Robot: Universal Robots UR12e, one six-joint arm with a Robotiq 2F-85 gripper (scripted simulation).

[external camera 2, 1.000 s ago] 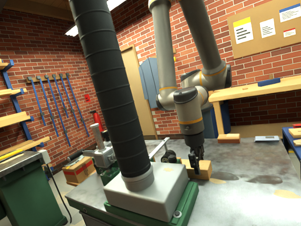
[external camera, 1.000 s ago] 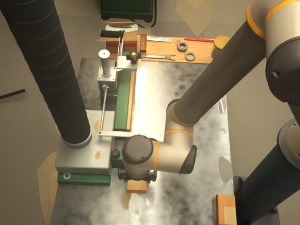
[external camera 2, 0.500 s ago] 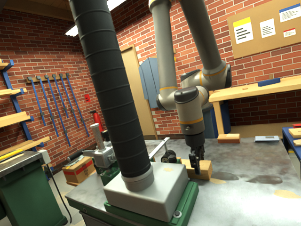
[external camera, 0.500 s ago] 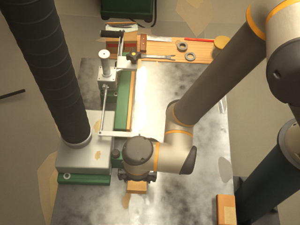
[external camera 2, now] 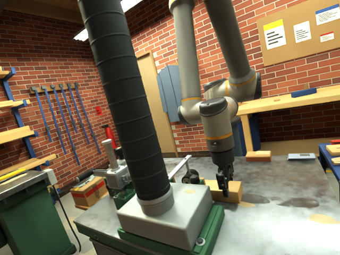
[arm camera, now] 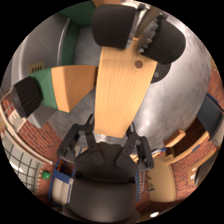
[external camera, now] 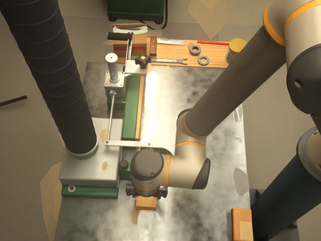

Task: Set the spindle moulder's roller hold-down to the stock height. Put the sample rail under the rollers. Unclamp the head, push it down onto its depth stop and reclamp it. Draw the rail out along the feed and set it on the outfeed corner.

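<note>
The sample rail (arm camera: 123,92), a pale wooden bar lying flat on the steel table, is gripped near its outer end (external camera: 146,202) by my gripper (external camera 2: 224,183), which is closed across its width. The rail's far end runs under the two black rollers (arm camera: 140,28) of the hold-down (external camera 2: 190,175). The roller arm (external camera: 128,143) reaches across from a rod leading to the head (external camera: 114,82) on its grey post. A black clamp knob (external camera: 142,60) sits at the far end of the green fence (external camera: 132,106).
A cardboard box (external camera 2: 88,188) stands on the floor beyond the table. The thick black dust hose (external camera 2: 123,93) rises from the grey hood (external camera: 90,163) right next to my wrist. A wooden block (external camera: 241,223) lies on the table's near right corner. A tool tray (external camera: 186,52) holds rings and a spanner.
</note>
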